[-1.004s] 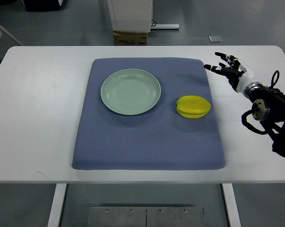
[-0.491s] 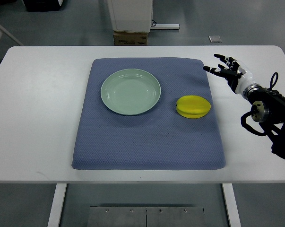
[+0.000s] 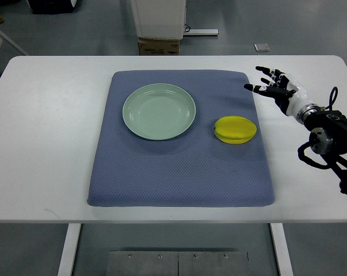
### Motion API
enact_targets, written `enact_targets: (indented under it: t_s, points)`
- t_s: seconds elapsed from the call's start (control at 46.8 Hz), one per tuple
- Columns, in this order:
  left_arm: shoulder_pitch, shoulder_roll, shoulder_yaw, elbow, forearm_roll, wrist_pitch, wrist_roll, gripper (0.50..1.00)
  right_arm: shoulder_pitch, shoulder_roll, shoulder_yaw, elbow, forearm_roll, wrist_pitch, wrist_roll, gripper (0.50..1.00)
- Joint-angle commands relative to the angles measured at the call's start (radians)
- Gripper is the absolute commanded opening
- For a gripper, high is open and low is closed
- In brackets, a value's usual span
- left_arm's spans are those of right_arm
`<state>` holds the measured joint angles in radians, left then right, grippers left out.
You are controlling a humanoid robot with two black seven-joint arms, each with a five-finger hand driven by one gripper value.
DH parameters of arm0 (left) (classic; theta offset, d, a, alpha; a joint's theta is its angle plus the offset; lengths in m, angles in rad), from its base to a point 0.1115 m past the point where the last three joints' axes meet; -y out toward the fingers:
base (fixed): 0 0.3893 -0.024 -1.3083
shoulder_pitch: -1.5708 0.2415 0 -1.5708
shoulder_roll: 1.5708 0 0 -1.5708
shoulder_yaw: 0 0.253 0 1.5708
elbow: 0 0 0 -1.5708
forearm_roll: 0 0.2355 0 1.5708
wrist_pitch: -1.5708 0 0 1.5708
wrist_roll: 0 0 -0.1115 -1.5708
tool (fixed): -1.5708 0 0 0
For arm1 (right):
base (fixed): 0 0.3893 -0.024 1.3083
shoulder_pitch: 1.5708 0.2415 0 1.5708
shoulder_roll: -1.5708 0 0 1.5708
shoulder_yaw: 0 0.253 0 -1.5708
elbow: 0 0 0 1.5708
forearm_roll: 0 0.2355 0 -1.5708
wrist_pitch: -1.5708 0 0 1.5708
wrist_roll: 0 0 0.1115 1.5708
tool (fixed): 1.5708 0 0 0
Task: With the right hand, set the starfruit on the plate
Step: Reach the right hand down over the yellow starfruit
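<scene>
The right hand (image 3: 275,90), fingers spread and empty, hovers near the ridged yellow starfruit (image 3: 235,129) on a textured blue mat (image 3: 179,167).

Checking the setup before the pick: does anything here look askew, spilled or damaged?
Nothing stands out. The starfruit lies whole on the blue mat, right of the empty green plate. The mat lies flat on the white table. The right hand hovers open at the mat's right edge.

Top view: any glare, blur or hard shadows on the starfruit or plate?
Top view: even, diffuse light; starfruit sharp, casting only a faint soft shadow on the blue mat; plate shows mild sheen, no blown glare; right hand in focus, fingers spread, no motion blur.
</scene>
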<state>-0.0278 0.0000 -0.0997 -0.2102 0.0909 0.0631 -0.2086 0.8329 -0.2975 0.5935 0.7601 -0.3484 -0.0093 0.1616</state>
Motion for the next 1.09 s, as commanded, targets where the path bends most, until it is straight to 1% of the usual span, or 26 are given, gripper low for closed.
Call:
enact_targets:
  t_s: [0.0,0.085,0.192,0.321,0.491,0.62,0.748,0.94,1.068]
  points:
    - [0.0,0.0,0.0,0.0,0.0,0.0,0.0,1.0,0.008,-0.031,-0.026,0.048,-0.026,0.0,0.01,1.0]
    - [0.0,0.0,0.0,0.0,0.0,0.0,0.0,1.0,0.012,-0.049,-0.052,0.061,-0.101,0.005,0.042,1.0]
    - [0.0,0.0,0.0,0.0,0.001,0.0,0.0,1.0,0.015,-0.054,-0.081,0.067,-0.236,0.037,0.088,1.0]
    - [0.0,0.0,0.0,0.0,0.0,0.0,0.0,1.0,0.026,-0.057,-0.11,0.068,-0.337,0.048,0.121,1.0]
    - [0.0,0.0,0.0,0.0,0.0,0.0,0.0,1.0,0.066,-0.124,-0.202,0.114,-0.382,0.132,0.174,1.0]
    - [0.0,0.0,0.0,0.0,0.0,0.0,0.0,1.0,0.089,-0.141,-0.253,0.125,-0.426,0.144,0.2,1.0]
    - [0.0,0.0,0.0,0.0,0.001,0.001,0.0,1.0,0.103,-0.144,-0.29,0.13,-0.517,0.149,0.243,1.0]
    - [0.0,0.0,0.0,0.0,0.001,0.0,0.0,1.0,0.12,-0.144,-0.357,0.172,-0.567,0.146,0.251,1.0]
    - [0.0,0.0,0.0,0.0,0.0,0.0,0.0,1.0,0.126,-0.143,-0.369,0.18,-0.613,0.141,0.25,0.998]
